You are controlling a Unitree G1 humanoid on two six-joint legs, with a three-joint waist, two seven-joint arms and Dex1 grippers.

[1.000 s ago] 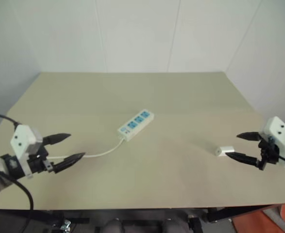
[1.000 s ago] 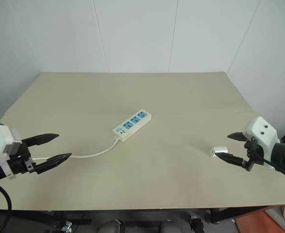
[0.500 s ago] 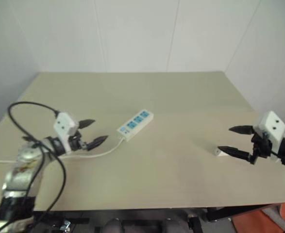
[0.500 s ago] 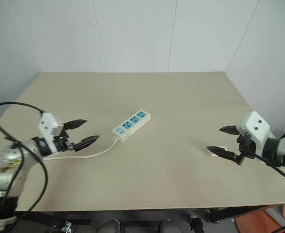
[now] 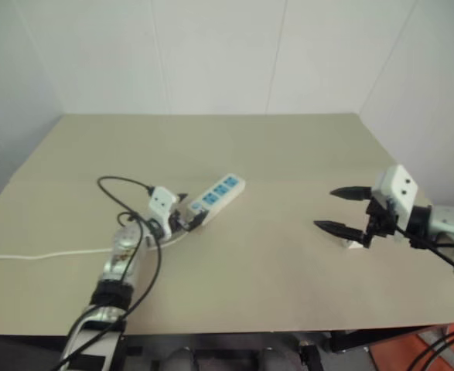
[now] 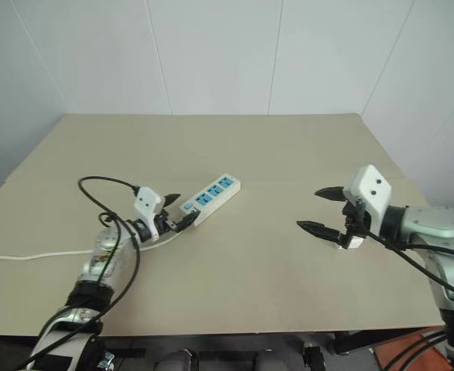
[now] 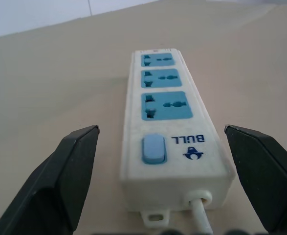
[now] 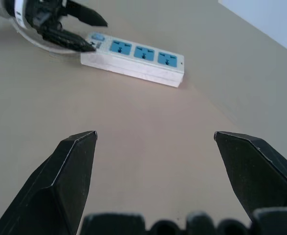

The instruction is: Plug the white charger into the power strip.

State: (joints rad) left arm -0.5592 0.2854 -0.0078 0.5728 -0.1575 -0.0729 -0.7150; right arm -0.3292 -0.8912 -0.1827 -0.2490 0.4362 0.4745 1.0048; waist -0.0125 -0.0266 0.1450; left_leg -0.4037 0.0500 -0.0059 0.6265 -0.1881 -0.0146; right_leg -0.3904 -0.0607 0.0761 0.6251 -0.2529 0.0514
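Both claws are being held wide open, left gripper (image 6: 177, 212) straddling the power strip's (image 6: 209, 199) switch end, right gripper (image 6: 321, 209) well above the table.

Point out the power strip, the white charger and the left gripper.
power strip (image 7: 166, 105): left wrist view, on the nearest blue socket face.
white charger (image 6: 353, 242): right eye view, on its visible white side.
left gripper (image 5: 189, 212): left eye view, midway between its fingertips.

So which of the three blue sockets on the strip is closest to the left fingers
The blue socket right beside the switch, at the power strip's cord end; the other two lie farther along, away from the open left gripper.
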